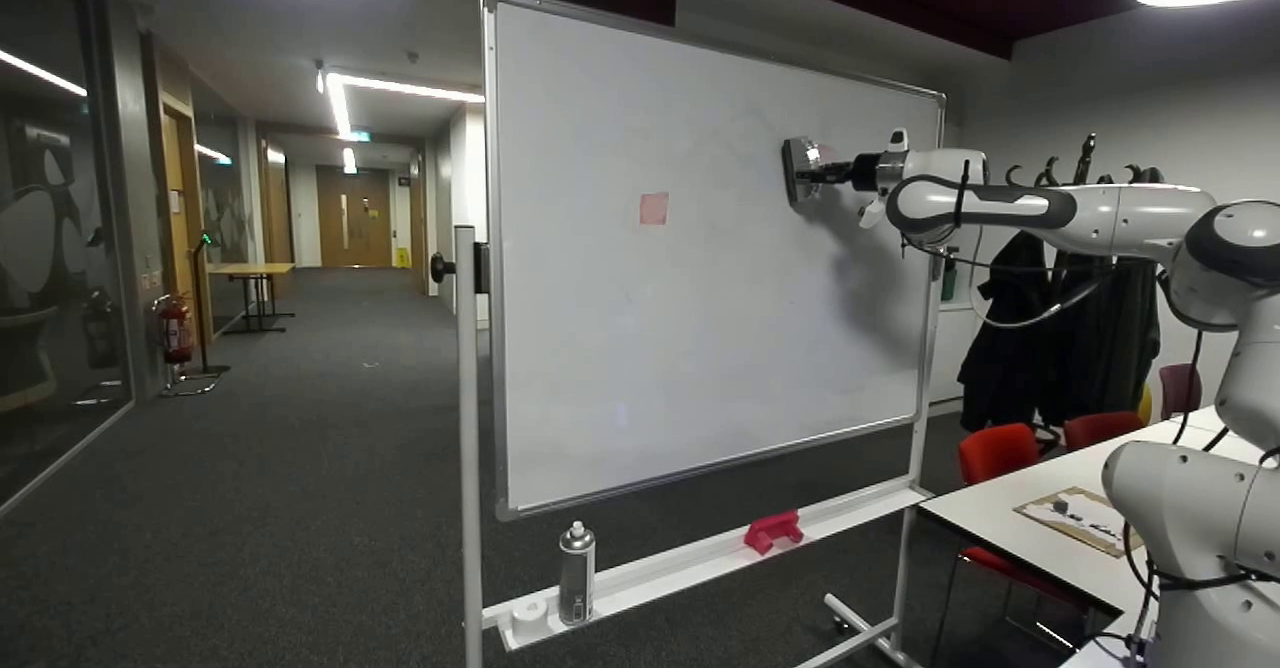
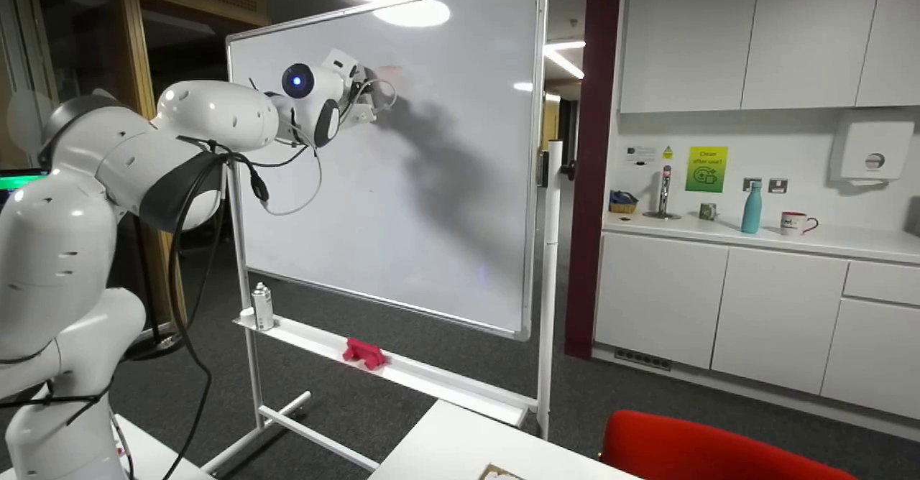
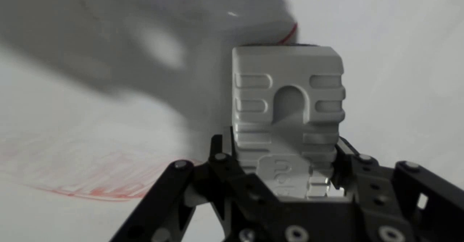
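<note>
In the wrist view, a grey ridged whiteboard eraser (image 3: 288, 104) sits between the two black fingers of my gripper (image 3: 285, 144), which is shut on its sides. The same eraser (image 1: 798, 170) is at the upper right of the whiteboard (image 1: 620, 348) in an exterior view, its dark face toward the board. Whether that face touches the surface I cannot tell. Smeared red marks (image 3: 108, 191) with a curved red edge show on the board at lower left in the wrist view. In an exterior view a faint pink smear (image 2: 390, 74) lies beside the gripper, which the wrist mostly hides.
A pink square (image 1: 654, 208) is on the board's left half. Below, the stand's ledge (image 1: 690, 570) carries a spray can (image 1: 577, 573), a white roll (image 1: 529, 616) and a red holder (image 1: 773, 531). White tables (image 2: 460, 444) and red chairs (image 1: 998, 453) stand near the arm.
</note>
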Robot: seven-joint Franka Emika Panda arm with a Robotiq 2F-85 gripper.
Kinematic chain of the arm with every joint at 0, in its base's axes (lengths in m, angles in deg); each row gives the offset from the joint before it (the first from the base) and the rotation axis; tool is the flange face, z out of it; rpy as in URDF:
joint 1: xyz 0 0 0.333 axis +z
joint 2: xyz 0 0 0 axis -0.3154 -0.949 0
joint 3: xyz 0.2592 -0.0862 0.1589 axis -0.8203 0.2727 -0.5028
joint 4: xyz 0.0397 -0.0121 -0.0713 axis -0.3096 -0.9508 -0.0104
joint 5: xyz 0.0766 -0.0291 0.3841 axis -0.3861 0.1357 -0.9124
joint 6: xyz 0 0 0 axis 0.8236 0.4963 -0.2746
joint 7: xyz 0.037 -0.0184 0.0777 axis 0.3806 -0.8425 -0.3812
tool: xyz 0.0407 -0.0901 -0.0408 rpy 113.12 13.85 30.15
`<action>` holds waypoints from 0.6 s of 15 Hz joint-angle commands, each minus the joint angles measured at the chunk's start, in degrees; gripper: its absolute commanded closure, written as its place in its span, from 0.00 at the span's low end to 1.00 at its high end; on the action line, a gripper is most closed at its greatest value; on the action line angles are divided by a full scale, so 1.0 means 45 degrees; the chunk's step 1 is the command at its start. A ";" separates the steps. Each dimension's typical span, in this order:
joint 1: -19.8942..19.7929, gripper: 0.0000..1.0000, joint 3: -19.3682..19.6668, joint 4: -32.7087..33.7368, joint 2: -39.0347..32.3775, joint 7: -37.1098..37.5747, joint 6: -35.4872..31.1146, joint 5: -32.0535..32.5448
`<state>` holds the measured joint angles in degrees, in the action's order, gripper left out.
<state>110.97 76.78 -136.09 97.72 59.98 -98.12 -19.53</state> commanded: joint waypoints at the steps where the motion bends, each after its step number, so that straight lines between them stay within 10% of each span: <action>1: -0.0637 0.65 0.0343 0.0341 -0.0535 0.0273 -0.0006 -0.0738; 9: -0.2472 0.65 0.0850 0.0130 -0.1948 0.1264 -0.0919 -0.1888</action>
<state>102.88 78.60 -136.01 94.62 62.66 -99.51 -25.25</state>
